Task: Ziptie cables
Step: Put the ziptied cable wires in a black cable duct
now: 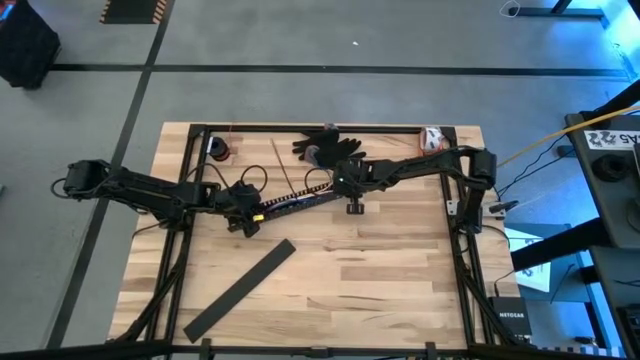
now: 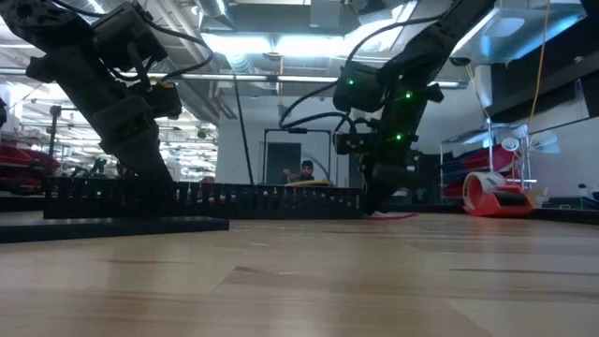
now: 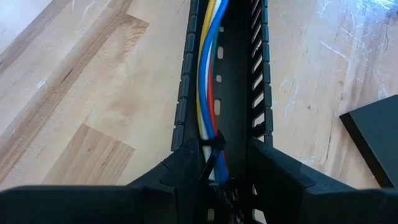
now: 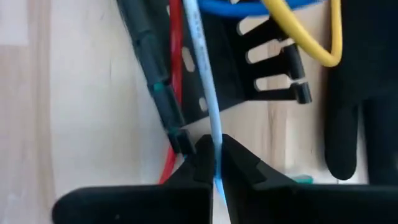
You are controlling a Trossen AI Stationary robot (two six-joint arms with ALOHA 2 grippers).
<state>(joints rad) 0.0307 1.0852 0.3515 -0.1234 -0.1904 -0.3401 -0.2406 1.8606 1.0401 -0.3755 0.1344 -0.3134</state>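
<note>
White cable ran lengthwise from right end effector, pinched there; left end effector straddled duct, part spread.

The left arm is stretched in from the desk's left edge, with the left gripper lowered near the desk's middle, its fingers held partly apart. The right arm is reached in from the right edge, bent at the elbow. The right gripper is closed, its fingertips pressed together near the desk's middle.
</note>
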